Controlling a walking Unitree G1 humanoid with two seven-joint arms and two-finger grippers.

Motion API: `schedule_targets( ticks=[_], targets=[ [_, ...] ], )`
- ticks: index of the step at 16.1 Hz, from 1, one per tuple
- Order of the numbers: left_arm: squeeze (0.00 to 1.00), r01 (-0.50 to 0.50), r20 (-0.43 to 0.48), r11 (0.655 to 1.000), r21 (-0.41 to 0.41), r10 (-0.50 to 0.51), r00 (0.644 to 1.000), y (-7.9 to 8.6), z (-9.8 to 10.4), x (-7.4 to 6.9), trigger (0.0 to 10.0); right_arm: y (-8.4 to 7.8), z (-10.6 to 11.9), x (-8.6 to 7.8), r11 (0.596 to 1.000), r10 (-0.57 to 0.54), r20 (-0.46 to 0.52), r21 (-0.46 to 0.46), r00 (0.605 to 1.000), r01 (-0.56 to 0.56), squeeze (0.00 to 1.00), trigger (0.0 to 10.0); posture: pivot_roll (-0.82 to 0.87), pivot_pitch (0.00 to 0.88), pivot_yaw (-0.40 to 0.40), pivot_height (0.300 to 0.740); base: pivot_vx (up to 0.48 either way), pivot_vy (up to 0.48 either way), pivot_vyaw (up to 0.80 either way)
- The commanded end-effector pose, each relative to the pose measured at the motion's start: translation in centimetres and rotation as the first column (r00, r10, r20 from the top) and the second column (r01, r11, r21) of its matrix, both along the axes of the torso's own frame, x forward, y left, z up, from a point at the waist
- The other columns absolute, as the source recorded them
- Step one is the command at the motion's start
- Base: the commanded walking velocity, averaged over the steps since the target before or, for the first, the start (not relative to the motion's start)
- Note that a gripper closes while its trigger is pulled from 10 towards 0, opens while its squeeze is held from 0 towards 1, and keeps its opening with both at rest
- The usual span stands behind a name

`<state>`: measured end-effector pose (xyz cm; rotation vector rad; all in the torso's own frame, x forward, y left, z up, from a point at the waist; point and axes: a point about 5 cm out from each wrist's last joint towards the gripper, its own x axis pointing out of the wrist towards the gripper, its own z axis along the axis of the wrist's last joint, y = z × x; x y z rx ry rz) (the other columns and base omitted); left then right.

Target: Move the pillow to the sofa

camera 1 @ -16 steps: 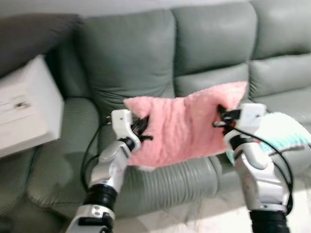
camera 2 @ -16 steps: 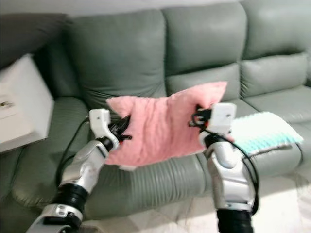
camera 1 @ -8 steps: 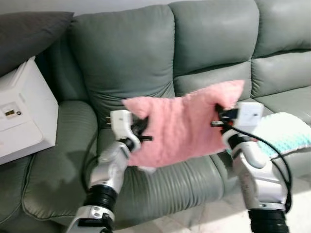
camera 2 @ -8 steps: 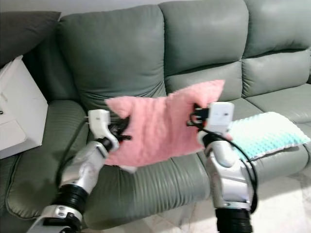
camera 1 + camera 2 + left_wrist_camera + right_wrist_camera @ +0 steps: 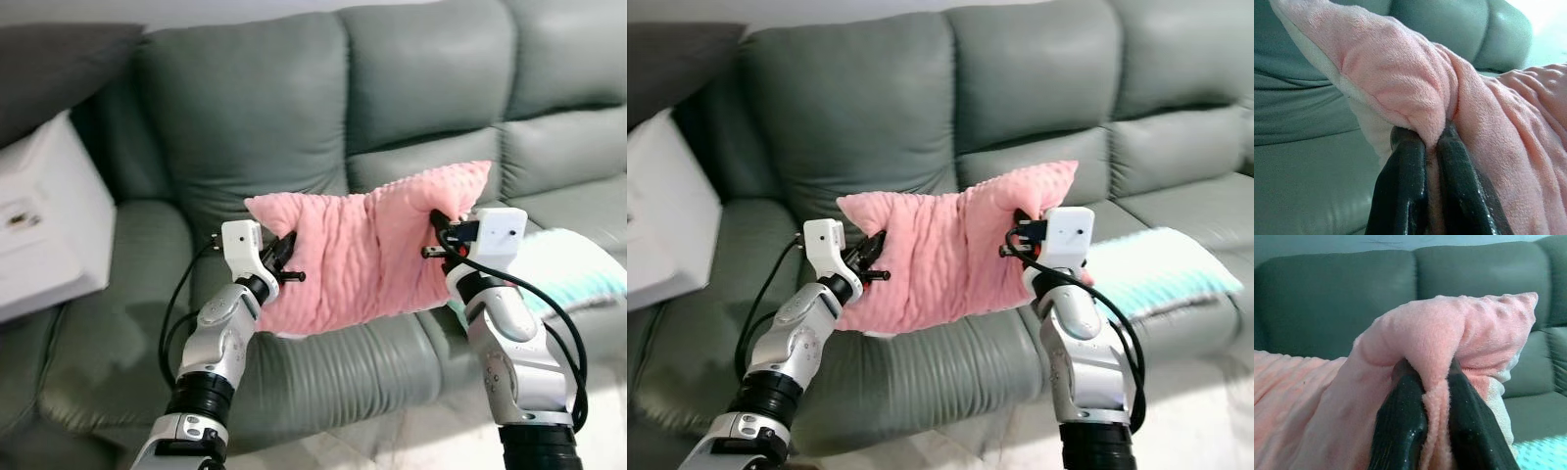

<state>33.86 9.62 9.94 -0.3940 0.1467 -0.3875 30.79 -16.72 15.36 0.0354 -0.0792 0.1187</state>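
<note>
Pink pillow (image 5: 367, 257) nearer sofa (image 5: 294, 127)

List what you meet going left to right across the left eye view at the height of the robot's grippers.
White box → sofa armrest → left gripper → pink pillow → right gripper → mint green blanket.

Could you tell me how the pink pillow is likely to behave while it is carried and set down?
Probably floppy: the pillow sags and creases between the left gripper and right gripper. Its plush bunches between pinching fingers, so likely soft, light, unlikely to slip.
</note>
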Motion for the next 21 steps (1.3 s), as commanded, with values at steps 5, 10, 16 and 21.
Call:
schedule_targets(
  ticks=[5,10,16,21],
  targets=[
    [0.00,-0.004,0.028,1.000,0.021,0.004,1.000,-0.16,0.59,0.32,10.0,0.61,1.00,-0.06,0.999,0.031,0.050,-0.008,0.998,-0.031,0.00,10.0,-0.28,0.000,0.051,0.740,0.000,0.000,0.78],
    [0.00,-0.009,0.027,1.000,0.030,0.009,1.000,-0.02,0.54,0.33,10.0,0.73,0.89,-0.09,0.999,0.035,0.050,-0.009,0.998,-0.034,0.00,10.0,-0.28,0.000,0.053,0.740,0.000,0.000,0.77],
    [0.00,-0.005,0.024,0.999,0.033,0.004,1.000,-0.15,0.48,0.31,10.0,0.68,0.74,-0.15,1.000,0.020,0.046,0.007,0.999,-0.020,0.00,10.0,-0.27,0.000,0.060,0.740,0.000,0.000,0.13],
    [0.00,0.027,0.009,0.999,0.030,-0.028,1.000,-0.76,0.17,0.07,10.0,0.70,0.41,-0.14,1.000,0.000,0.031,0.014,1.000,0.000,0.00,10.0,-0.27,0.000,0.058,0.740,0.000,0.000,0.00]
  ],
)
